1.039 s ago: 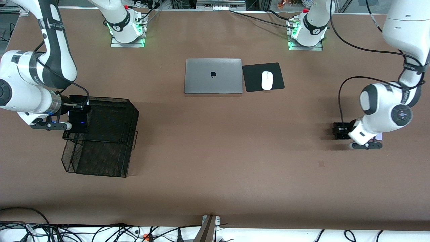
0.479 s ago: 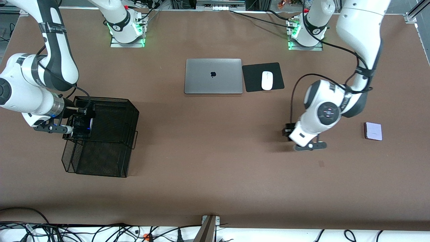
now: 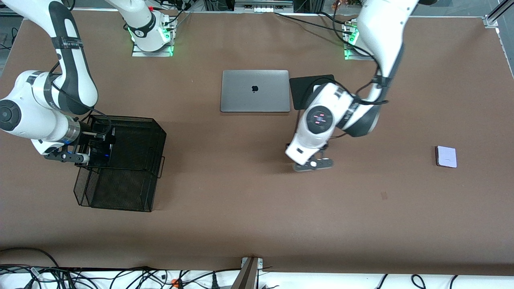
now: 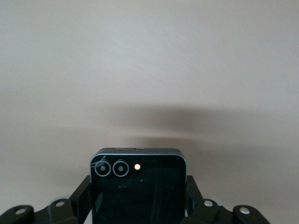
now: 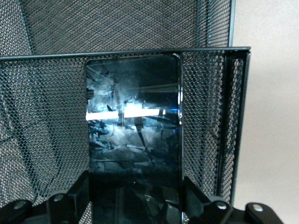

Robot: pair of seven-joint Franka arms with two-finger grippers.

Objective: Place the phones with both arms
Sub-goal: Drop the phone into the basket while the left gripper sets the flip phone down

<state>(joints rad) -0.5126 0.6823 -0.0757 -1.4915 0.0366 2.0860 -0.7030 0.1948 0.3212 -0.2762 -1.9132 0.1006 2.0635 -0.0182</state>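
Right hand [image 3: 96,150], clamped on the long black phone [image 5: 133,126], hangs over the mesh basket [image 3: 136,140], while left hand [image 3: 311,160], gripping the squarish black phone [image 4: 138,186], is over mid-surface, well apart from it.

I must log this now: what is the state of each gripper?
Left gripper: shut on the small black phone.
Right gripper: shut on the long black phone, over the mesh basket.

The right claw [image 5: 135,196] grips the long black phone [image 5: 133,121] against the black mesh basket [image 5: 46,93].
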